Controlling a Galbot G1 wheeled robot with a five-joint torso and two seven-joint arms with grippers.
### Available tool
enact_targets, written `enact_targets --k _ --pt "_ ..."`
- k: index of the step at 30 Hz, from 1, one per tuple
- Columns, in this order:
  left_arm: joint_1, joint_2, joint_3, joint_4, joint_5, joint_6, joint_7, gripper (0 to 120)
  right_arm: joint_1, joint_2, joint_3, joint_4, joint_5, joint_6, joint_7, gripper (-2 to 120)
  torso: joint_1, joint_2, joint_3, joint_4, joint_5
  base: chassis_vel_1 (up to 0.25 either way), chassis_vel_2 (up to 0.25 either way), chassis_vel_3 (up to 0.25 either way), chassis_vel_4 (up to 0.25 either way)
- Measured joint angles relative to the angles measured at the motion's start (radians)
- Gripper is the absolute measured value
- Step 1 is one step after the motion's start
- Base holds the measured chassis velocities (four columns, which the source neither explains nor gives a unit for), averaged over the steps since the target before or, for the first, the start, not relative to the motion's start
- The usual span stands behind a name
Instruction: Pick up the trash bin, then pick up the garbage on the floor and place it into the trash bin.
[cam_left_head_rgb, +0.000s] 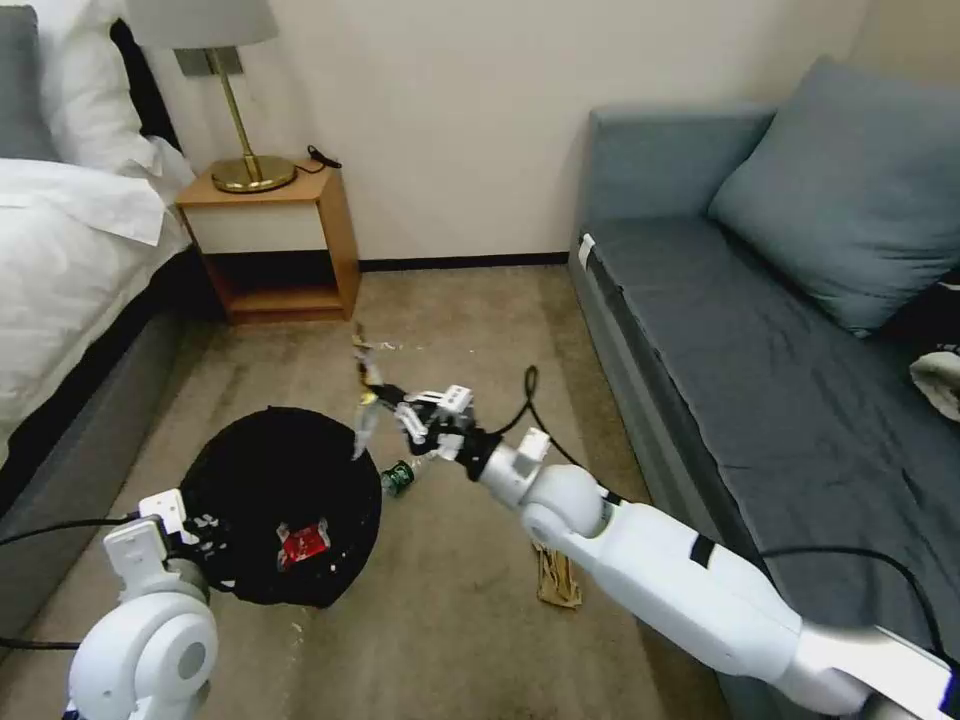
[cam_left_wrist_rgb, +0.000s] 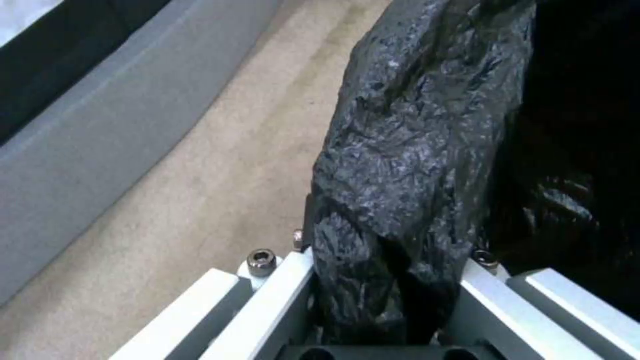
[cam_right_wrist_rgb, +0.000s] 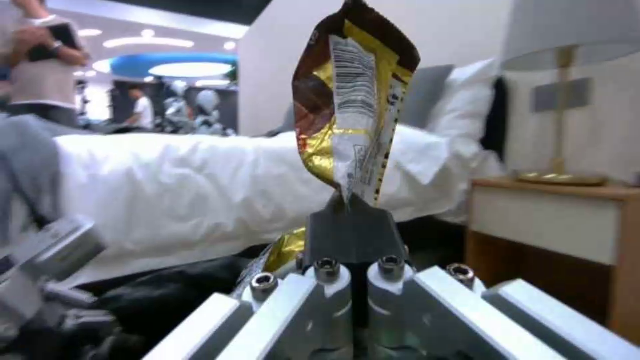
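Note:
The trash bin (cam_left_head_rgb: 270, 500), round and lined with a crinkly black bag, hangs tilted at lower left with my left gripper (cam_left_head_rgb: 190, 530) shut on its bagged rim (cam_left_wrist_rgb: 400, 165). A flattened red-and-white wrapper (cam_left_head_rgb: 303, 545) lies inside it. My right gripper (cam_left_head_rgb: 385, 398) is shut on the long yellow-silver snack wrapper (cam_right_wrist_rgb: 350, 110), held just above the bin's far edge with the wrapper (cam_left_head_rgb: 365, 400) sticking up and hanging down. The small green-labelled bottle (cam_left_head_rgb: 398, 479) lies on the carpet beside the bin. Crumpled tan-brown paper (cam_left_head_rgb: 557, 578) lies on the floor under my right arm.
A grey sofa (cam_left_head_rgb: 760, 360) with a cushion runs along the right. The bed (cam_left_head_rgb: 70, 250) stands at left, with a wooden nightstand (cam_left_head_rgb: 275, 245) and brass lamp (cam_left_head_rgb: 240, 120) against the back wall. Open carpet lies between them.

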Motion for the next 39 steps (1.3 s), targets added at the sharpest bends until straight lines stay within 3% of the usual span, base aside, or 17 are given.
enact_targets --k 8,28,34,37,39 --pt "0.004 -0.001 -0.003 -0.007 0.002 0.000 0.000 1 0.013 0.095 -0.089 -0.064 -0.048 0.000 -0.004 0 0.000 0.000 0.000 0.0000 0.0001 0.000 0.000 0.000 0.000" --pt "0.006 -0.001 -0.003 -0.016 0.002 0.000 -0.001 1 -0.007 0.138 -0.151 -0.180 -0.119 0.010 -0.110 1 0.000 0.000 0.000 -0.0001 0.0001 0.000 0.000 0.000 0.000" --pt "0.007 -0.007 0.000 -0.015 0.003 0.000 -0.001 1 -0.002 0.137 -0.153 -0.180 -0.120 -0.002 -0.111 17 0.000 0.000 0.000 -0.0001 0.0002 0.000 0.000 0.000 0.000" --pt "0.005 -0.007 0.001 -0.013 0.003 0.000 -0.001 1 0.004 0.133 -0.153 -0.182 -0.119 -0.003 -0.112 33 0.000 0.000 0.000 -0.0001 0.0002 0.000 0.000 0.000 0.000" --pt "0.005 -0.006 0.002 -0.012 0.003 0.000 -0.001 1 0.004 0.133 -0.153 -0.182 -0.119 -0.003 -0.112 35 0.000 0.000 0.000 -0.0001 0.0002 0.000 0.000 0.000 0.000"
